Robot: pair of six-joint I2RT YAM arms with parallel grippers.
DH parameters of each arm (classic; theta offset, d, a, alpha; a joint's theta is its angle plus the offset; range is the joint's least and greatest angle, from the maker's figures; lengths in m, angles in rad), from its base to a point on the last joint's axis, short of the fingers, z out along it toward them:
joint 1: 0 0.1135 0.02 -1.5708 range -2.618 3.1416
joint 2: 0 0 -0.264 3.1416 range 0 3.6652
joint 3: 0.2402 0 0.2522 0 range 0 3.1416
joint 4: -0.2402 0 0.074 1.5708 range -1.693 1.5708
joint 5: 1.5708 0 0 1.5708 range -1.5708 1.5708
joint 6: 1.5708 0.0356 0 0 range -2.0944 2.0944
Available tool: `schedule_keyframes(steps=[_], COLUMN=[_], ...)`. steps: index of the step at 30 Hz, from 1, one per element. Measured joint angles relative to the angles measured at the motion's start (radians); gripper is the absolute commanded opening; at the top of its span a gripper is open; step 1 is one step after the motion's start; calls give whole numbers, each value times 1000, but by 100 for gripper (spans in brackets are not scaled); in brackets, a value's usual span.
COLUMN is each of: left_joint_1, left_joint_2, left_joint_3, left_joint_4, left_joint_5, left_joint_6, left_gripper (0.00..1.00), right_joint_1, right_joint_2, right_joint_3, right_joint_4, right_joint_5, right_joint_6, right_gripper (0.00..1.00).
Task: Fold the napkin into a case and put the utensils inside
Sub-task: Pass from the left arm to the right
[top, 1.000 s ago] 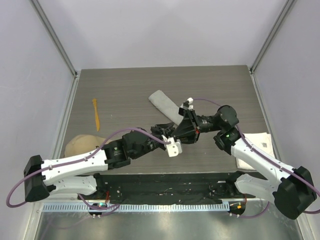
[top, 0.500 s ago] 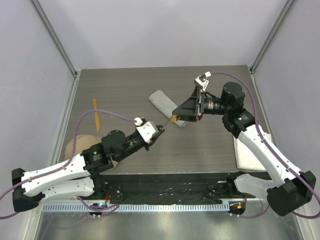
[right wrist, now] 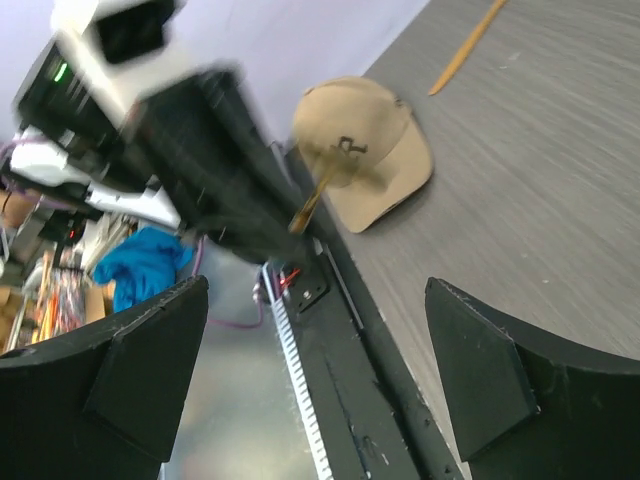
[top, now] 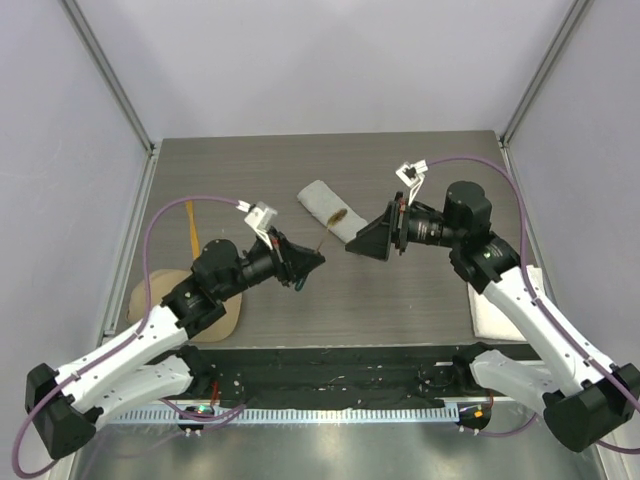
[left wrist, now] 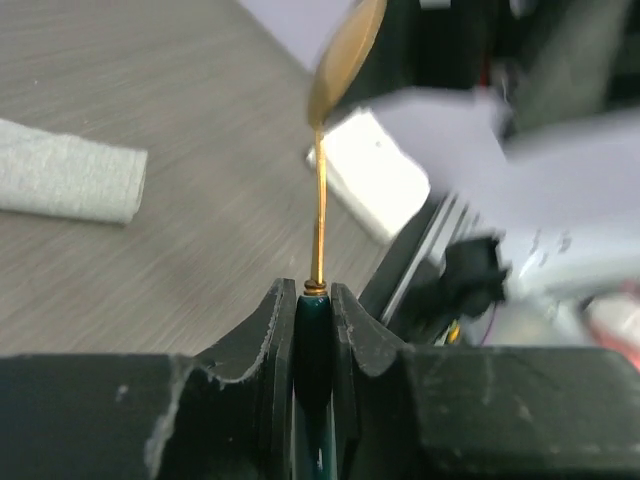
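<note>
While my left gripper [left wrist: 312, 300] stays out of it, clamped on the dark teal handle of a gold-stemmed spoon [left wrist: 320, 210] over the middle of the grey worktop [top: 420, 170], I see my right gripper [right wrist: 318, 290] spread wide and holding nothing. The light grey cloth napkin, folded into a narrow case [top: 322, 200], lies nearer the far edge with nothing lying on it. A slender orange utensil [top: 190, 228] lies by the left edge.

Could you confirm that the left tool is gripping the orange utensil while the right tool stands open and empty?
Not quite: the left wrist view shows the left tool gripping the teal-handled gold spoon; the orange utensil lies on the table. The right tool does stand open and empty.
</note>
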Motion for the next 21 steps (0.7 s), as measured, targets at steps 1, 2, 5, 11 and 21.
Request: schedule_keyframes(steps=[1, 2, 5, 11, 21], left_joint_1=[32, 63, 120, 134, 134], left_joint_2=[10, 23, 61, 109, 179], left_joint_3=[0, 0, -1, -23, -105], left_joint_4=[38, 74, 167, 338, 596], left_joint_5=[15, 32, 81, 161, 192], left_joint_6=[-48, -95, -222, -399, -585], left_gripper=[0, 1, 0, 0, 0], right_joint_1=[5, 10, 17, 17, 46], right_joint_2=[-18, -29, -40, -23, 88], right_joint_3=[-15, -24, -39, -85, -190], right_joint_4=[14, 26, 54, 199, 689], right_joint_5=[-19, -35, -60, -48, 47], right_joint_6=[-4, -9, -32, 18, 332], right_gripper=[95, 96, 95, 84, 66])
